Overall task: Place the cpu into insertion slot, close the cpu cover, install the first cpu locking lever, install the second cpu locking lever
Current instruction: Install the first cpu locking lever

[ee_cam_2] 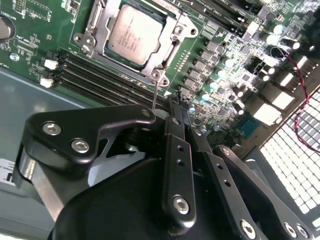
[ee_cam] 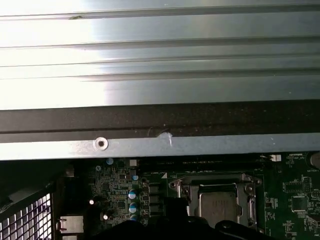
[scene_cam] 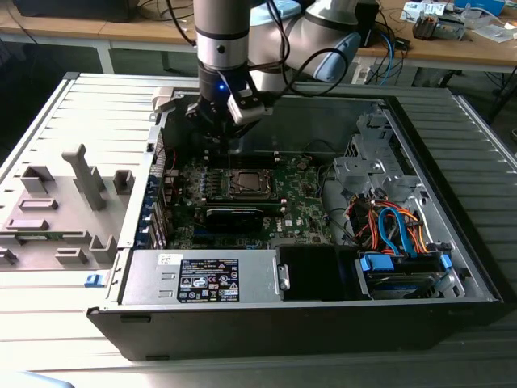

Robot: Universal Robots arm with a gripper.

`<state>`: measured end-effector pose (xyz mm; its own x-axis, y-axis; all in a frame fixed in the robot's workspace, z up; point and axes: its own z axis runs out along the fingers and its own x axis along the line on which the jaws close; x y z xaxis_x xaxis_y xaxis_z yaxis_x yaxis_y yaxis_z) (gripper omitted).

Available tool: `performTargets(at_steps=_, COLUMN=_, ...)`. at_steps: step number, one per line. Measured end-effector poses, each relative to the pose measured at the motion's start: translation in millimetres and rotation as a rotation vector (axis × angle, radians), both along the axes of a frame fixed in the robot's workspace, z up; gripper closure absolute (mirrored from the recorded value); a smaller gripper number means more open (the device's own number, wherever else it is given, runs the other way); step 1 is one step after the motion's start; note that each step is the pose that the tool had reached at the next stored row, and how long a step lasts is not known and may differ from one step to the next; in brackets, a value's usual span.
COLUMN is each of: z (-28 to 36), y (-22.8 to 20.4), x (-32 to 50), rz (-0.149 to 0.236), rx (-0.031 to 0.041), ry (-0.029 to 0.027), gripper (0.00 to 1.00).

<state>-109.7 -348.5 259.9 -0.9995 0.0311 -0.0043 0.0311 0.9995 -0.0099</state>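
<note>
The cpu (ee_cam_2: 136,36) lies flat in the insertion slot (scene_cam: 249,183) on the green motherboard. The silvery cpu cover (ee_cam_2: 175,39) is down around it, leaving the chip's metal top showing through its window. A thin wire locking lever (ee_cam_2: 156,92) rises from the socket's corner toward my gripper (ee_cam_2: 181,107). The black fingers (ee_cam_2: 176,150) are shut together, and the lever runs just beside their tips; I cannot tell whether they touch it. In the exterior view the gripper (scene_cam: 224,144) hangs over the socket's far edge. The first wrist view has the cpu (ee_cam: 217,204) near the case wall.
Long black memory slots (ee_cam_2: 100,75) run beside the socket. A black card (scene_cam: 234,217) sits in front of it. The power supply (scene_cam: 206,279) and a drive bay with cables (scene_cam: 396,234) fill the case's near side. Grey fixtures (scene_cam: 56,210) stand at the exterior view's left.
</note>
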Motion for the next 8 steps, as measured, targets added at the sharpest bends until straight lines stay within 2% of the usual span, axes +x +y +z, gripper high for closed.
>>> performTargets(at_steps=8, z=-0.2, y=0.0, x=5.1, rz=0.0, rx=0.0, ry=0.0, gripper=0.89)
